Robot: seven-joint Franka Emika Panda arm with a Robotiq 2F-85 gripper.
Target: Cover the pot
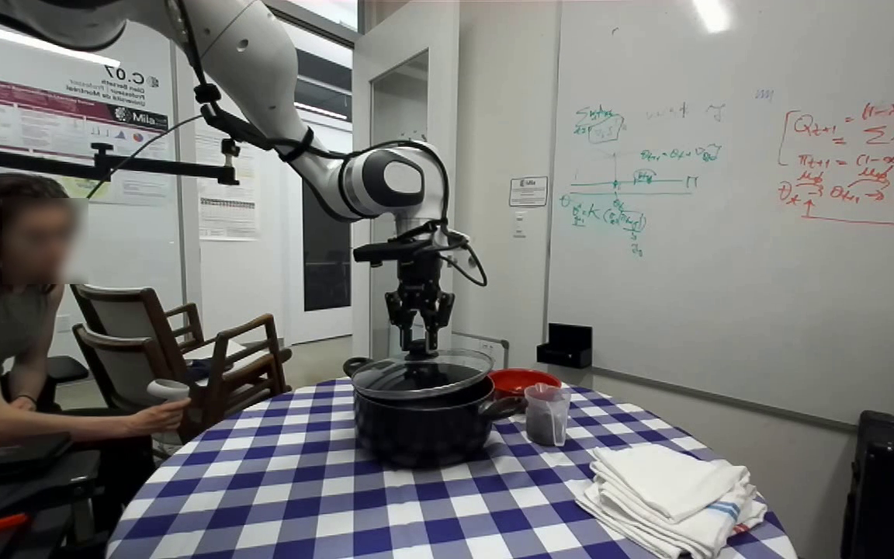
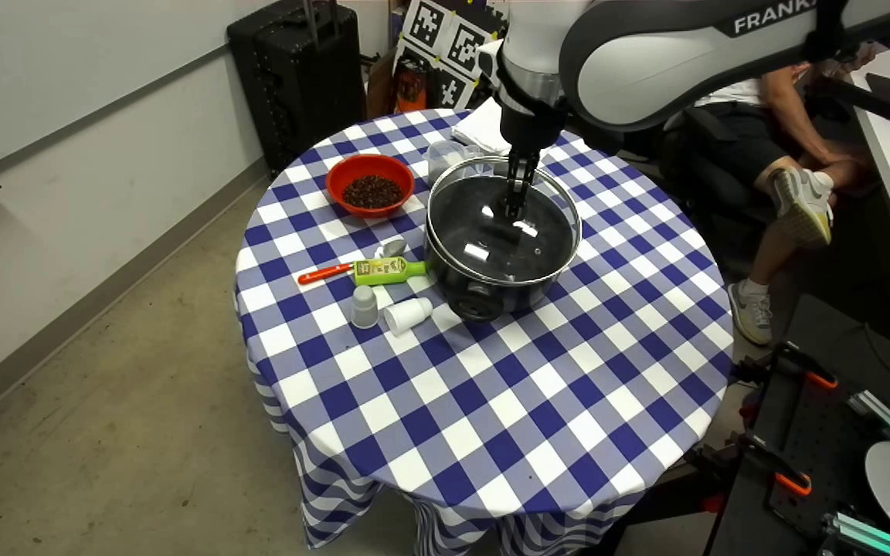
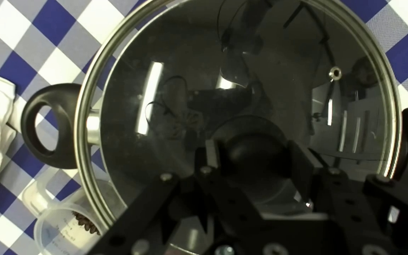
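Observation:
The wide black pot [image 1: 424, 435] stands on the checked tablecloth, and it also shows in an exterior view [image 2: 453, 282]. Its side handle [image 3: 70, 117] sticks out at the left in the wrist view. A glass lid with a metal rim [image 1: 393, 382] lies over the pot's mouth, somewhat tilted and off-centre in that view; it also shows from above [image 2: 484, 247] and in the wrist view [image 3: 197, 71]. My gripper [image 1: 419, 345] points down at the lid's centre, its fingers [image 3: 255, 152] closed on both sides of the black knob [image 3: 251, 145]. Whether the lid's rim touches the pot all round is unclear.
A red bowl [image 2: 337, 185] of dark beans and a clear measuring cup [image 1: 546, 415] stand close beside the pot. A green bottle [image 2: 381, 270], an orange-handled utensil [image 2: 325, 273] and small cups [image 2: 408, 315] lie nearby. Folded white towels [image 1: 672, 497] sit near the table edge.

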